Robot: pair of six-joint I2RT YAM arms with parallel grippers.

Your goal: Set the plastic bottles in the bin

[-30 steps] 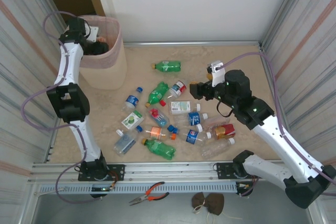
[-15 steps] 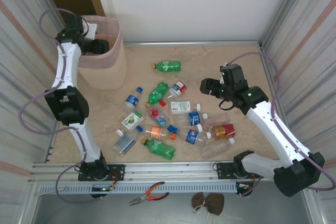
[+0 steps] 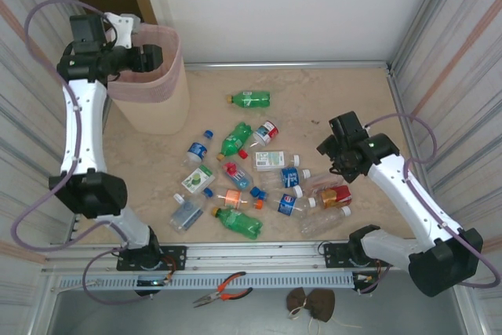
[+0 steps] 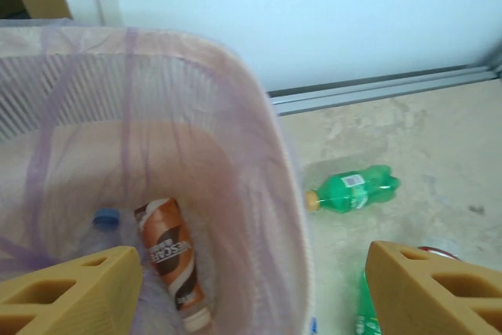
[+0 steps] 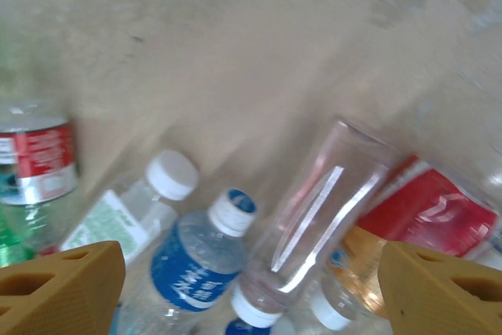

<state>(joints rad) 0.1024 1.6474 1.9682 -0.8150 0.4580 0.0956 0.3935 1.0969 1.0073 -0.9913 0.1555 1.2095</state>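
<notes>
Top external view, left to right: left end effector (image 3: pixel 146 59) hangs over the tall beige bin with pink bag liner (image 3: pixel 161 111) at the far left corner of the pale marbled desk (image 3: pixel 329 88), fingers spread wide, holding nothing. Left wrist view shows the same wide gap (image 4: pixel 251 260) above the bin rim (image 4: pixel 235 68). Inside the bin lie a brown-labelled plastic bottle (image 4: pixel 169 260) and a blue cap (image 4: pixel 106 217).

Right of the bin, a green plastic bottle with yellow cap (image 3: pixel 251 99) lies alone on its side, apart from the rest. The loose pile of plastic bottles (image 3: pixel 259 182) lies mid-desk, all on their sides: clear and green ones with blue, white and red caps.

Right end effector (image 3: pixel 329 151) hovers above the pile's right edge. In the right wrist view its fingers stand wide apart (image 5: pixel 251 272), empty. Below them lie a clear unlabelled bottle with white cap (image 5: pixel 310 221), touching a blue-labelled bottle (image 5: pixel 188 268) on its left and a red-and-orange-labelled bottle (image 5: pixel 427 209) on its right. This view is blurred.
</notes>
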